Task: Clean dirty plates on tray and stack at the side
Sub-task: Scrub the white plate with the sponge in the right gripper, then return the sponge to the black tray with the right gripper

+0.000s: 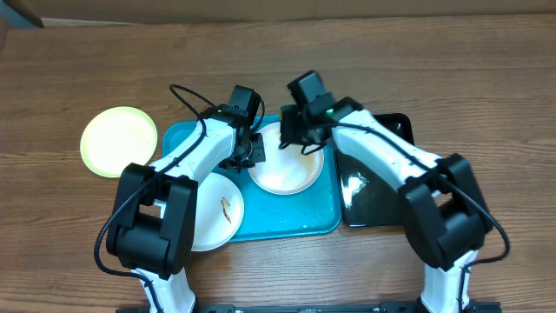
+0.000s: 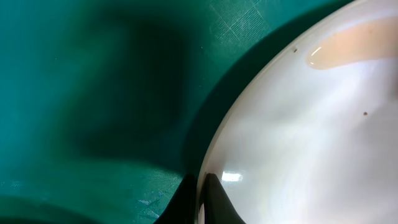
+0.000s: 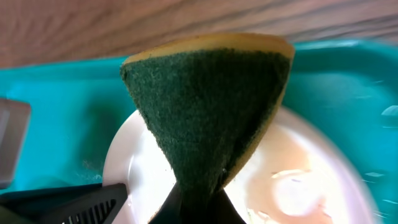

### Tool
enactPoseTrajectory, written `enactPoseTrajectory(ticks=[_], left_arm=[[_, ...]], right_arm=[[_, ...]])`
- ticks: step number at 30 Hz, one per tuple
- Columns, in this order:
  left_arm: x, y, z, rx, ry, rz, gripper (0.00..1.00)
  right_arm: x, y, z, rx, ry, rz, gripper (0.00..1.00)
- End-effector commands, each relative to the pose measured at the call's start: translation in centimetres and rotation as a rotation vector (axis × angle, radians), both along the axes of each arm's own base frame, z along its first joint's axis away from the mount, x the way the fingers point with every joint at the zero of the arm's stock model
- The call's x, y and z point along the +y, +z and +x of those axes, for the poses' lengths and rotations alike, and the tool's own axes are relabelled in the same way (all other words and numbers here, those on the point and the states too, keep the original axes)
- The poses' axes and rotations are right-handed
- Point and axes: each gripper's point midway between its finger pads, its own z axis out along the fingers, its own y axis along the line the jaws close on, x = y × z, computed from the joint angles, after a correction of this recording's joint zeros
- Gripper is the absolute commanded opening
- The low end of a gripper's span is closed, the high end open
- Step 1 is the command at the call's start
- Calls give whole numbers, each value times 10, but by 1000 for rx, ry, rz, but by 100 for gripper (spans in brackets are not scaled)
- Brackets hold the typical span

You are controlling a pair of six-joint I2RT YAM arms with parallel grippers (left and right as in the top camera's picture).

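Observation:
A white plate [image 1: 282,169] lies in the turquoise tray [image 1: 317,217], with a pale wet smear on it [image 2: 348,46]. My left gripper [image 1: 252,155] is shut on this plate's left rim; in the left wrist view the jaws [image 2: 202,202] pinch the edge. My right gripper [image 1: 300,141] is shut on a green-and-yellow sponge [image 3: 205,106], which hangs over the plate's [image 3: 298,180] far side. A second white plate [image 1: 217,213] with a brown smear lies at the tray's front left, overhanging the rim. A yellow-green plate [image 1: 119,141] rests on the table to the left.
A narrow black tray [image 1: 378,187] stands right of the turquoise tray, under my right arm. Both arms reach in from the front and meet over the tray's back half. The wooden table [image 1: 486,87] extends behind and to both sides.

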Motion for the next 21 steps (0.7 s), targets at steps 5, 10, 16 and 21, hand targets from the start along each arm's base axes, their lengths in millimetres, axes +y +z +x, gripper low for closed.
enactPoseTrajectory(ticks=[5, 10, 16, 21], left_arm=[[14, -19, -16, 55, 24, 70, 4], [14, -19, -16, 55, 24, 71, 4], [13, -19, -15, 52, 24, 69, 4], [13, -19, -15, 53, 24, 69, 5]], right_arm=[[-1, -33, -12, 38, 19, -83, 4], [-39, -43, -17, 89, -39, -213, 4], [-54, -5, -10, 122, -2, -152, 4], [-83, 53, -7, 110, -57, -125, 4]])
